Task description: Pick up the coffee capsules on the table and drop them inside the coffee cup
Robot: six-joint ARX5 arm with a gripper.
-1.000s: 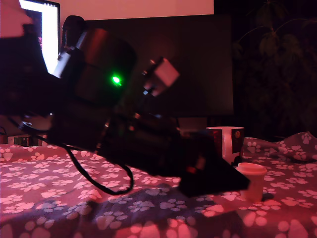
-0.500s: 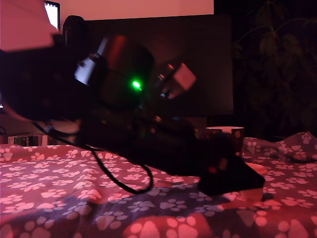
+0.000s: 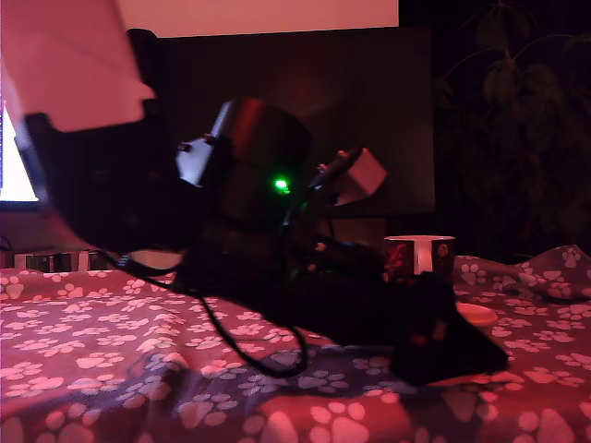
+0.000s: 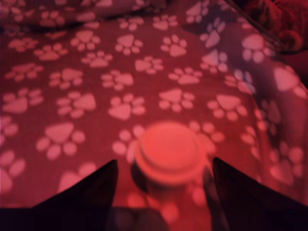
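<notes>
The pale capsule (image 4: 169,151) stands upright on the paw-print table cloth (image 4: 72,72); in the wrist view I see its round flat top from above. My gripper (image 4: 164,160) is open, one dark fingertip on each side of the capsule, with a small gap showing on both sides. In the exterior view the gripper (image 3: 457,351) sits low over the cloth (image 3: 92,341) and hides nearly all of the capsule; only a sliver of rim (image 3: 478,314) shows. The dark coffee cup (image 3: 420,258) with its white panel stands just behind, upright.
My bulky dark arm with a green light (image 3: 280,185) fills the exterior view's middle, and a black cable (image 3: 263,360) loops down to the cloth. A dark monitor (image 3: 369,120) stands behind. Bunched cloth (image 3: 554,268) rises at the exterior view's right.
The arm has reached toward the exterior view's right and lower. The gripper, which was beside the capsule, now covers it from the exterior camera.
</notes>
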